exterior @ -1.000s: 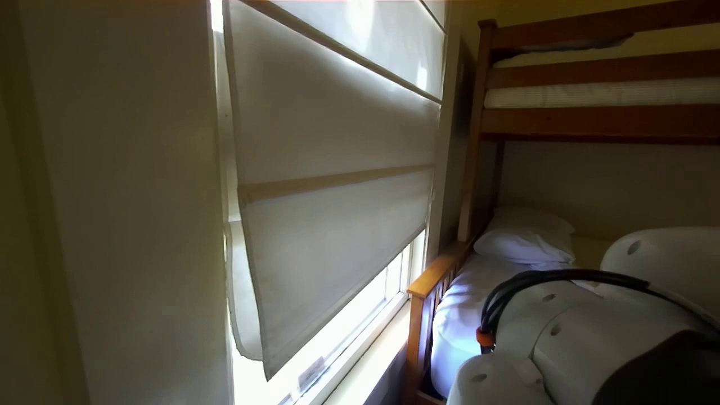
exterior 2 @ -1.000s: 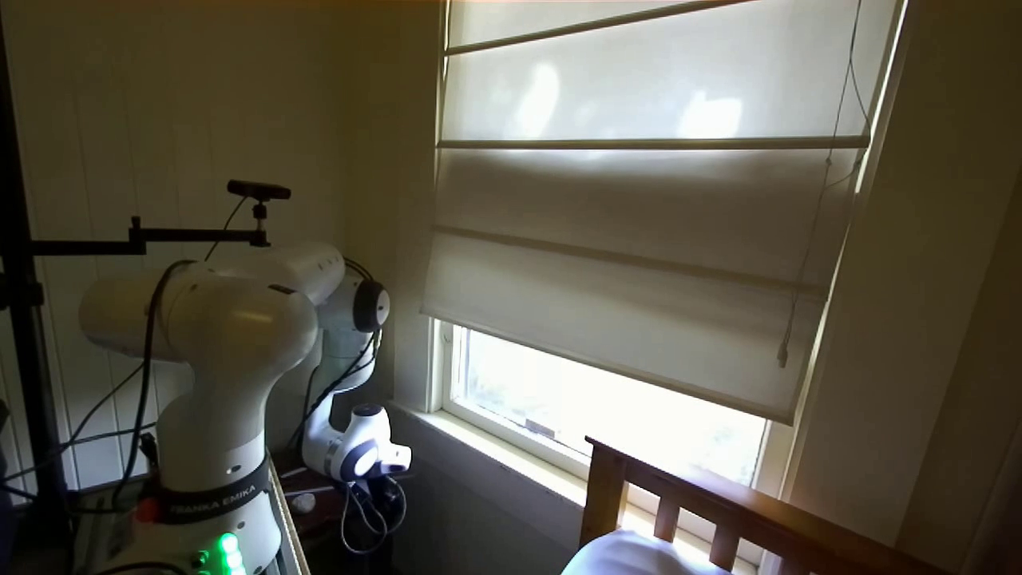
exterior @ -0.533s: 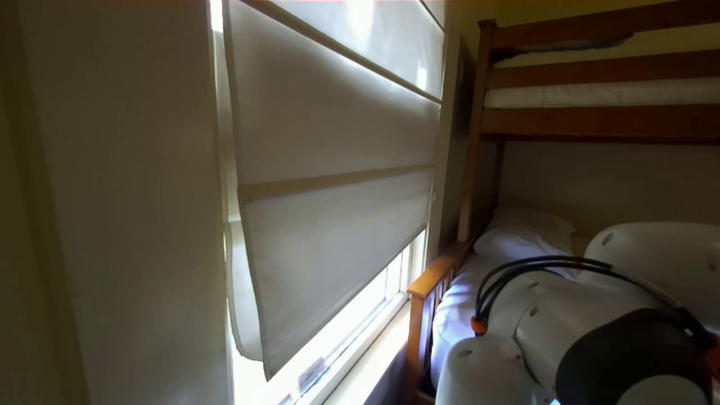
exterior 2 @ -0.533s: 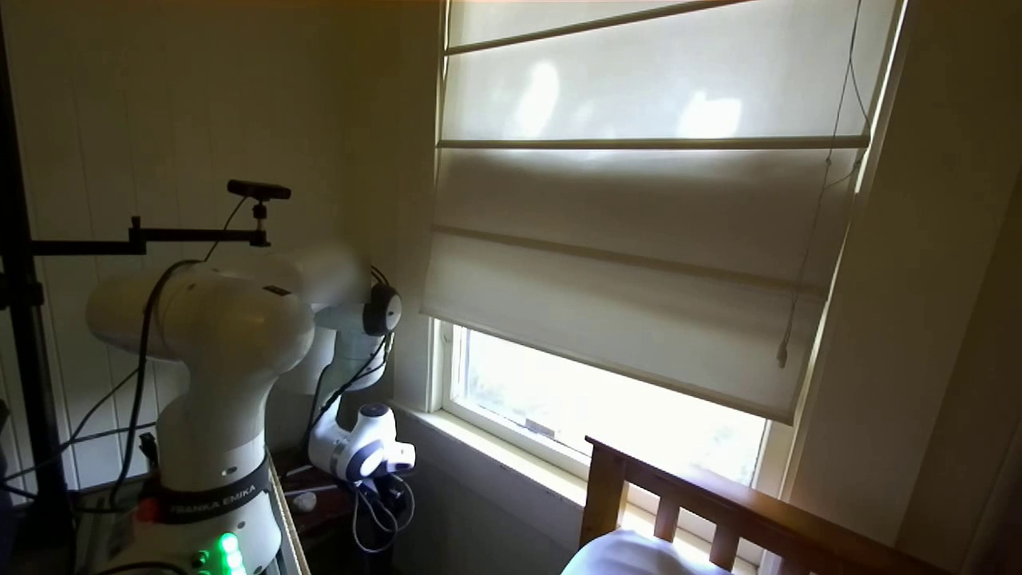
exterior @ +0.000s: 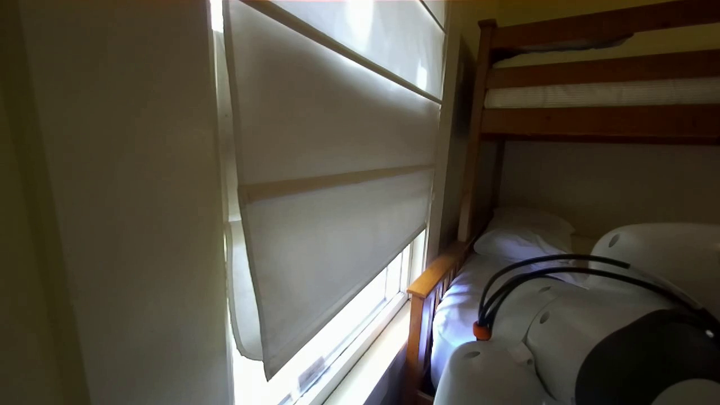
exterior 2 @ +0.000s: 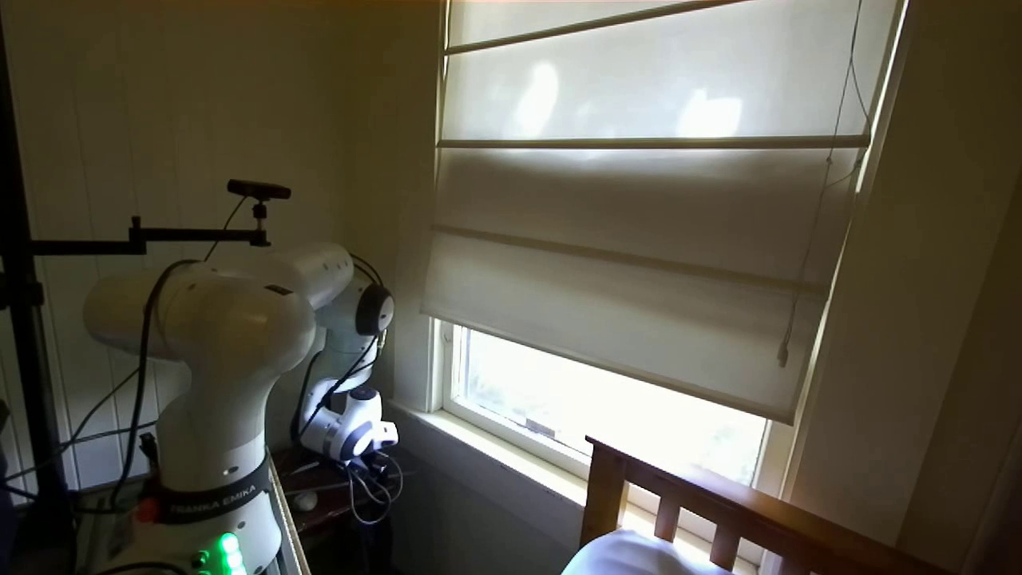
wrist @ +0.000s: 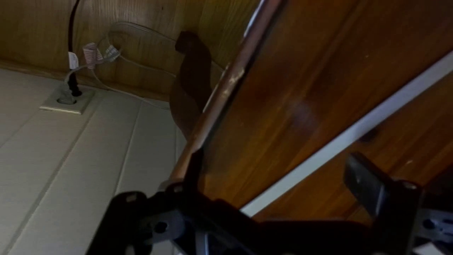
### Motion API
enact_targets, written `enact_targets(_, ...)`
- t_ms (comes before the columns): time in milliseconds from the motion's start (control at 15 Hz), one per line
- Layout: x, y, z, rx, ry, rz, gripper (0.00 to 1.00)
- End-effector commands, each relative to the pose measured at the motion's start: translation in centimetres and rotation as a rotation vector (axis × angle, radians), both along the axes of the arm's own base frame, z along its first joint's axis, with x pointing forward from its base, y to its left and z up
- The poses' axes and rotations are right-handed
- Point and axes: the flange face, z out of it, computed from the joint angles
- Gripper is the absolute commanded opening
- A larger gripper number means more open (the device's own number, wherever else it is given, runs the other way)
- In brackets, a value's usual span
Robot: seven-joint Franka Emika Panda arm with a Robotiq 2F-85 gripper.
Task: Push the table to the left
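The table is a dark reddish-brown wooden one with a pale strip across its top (wrist: 300, 106); it fills the right of the wrist view. Its rounded edge runs diagonally, with a curved leg (wrist: 191, 78) beyond it. In an exterior view the table (exterior 2: 326, 498) is partly hidden low behind the arm's base. My gripper (wrist: 276, 159) is open, its fingers wide apart over the tabletop with nothing held. The left finger is at the table's edge; I cannot tell whether it touches. In an exterior view the gripper (exterior 2: 371, 465) is small and dark above the table.
A window sill (exterior 2: 511, 459) and a wooden bed frame (exterior 2: 679, 495) stand to the right of the arm. A small pale object (exterior 2: 303, 501) lies on the table. A wall outlet (wrist: 67, 101) with cords lies beyond the table edge. A black camera stand (exterior 2: 32, 319) is behind the arm.
In the exterior view with the base, the arm's hand first shifted slightly right, then back left and a little up. More of the table shows there now. The table shows no clear movement.
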Motion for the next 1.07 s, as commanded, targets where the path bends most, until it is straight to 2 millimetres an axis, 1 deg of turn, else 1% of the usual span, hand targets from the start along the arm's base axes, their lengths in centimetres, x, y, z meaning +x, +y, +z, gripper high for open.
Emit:
enact_targets(0, 0.2, 1.2, -0.4, 0.006, 0.003, 0.035, 1.0)
enact_targets(200, 1.0, 0.9, 0.2, 0.001, -0.055, 0.013, 1.0)
enact_targets(267, 1.4, 0.5, 0.4, -0.013, -0.1, 0.003, 1.0)
enact_targets(400, 2.4, -0.5, 1.0, -0.039, -0.194, -0.019, 1.0)
enact_targets(533, 3.1, -1.8, 1.5, -0.075, -0.232, -0.073, 1.0)
enact_targets(667, 2.9, -2.6, 0.8, -0.15, -0.201, -0.089, 1.0)
enact_targets(733, 3.5, -2.1, 1.1, -0.1, -0.209, -0.062, 1.0)
enact_targets(867, 3.2, -2.4, 0.9, -0.132, -0.204, -0.068, 1.0)
enact_targets(1000, 3.3, -2.7, 0.6, -0.119, -0.178, -0.108, 1.0)
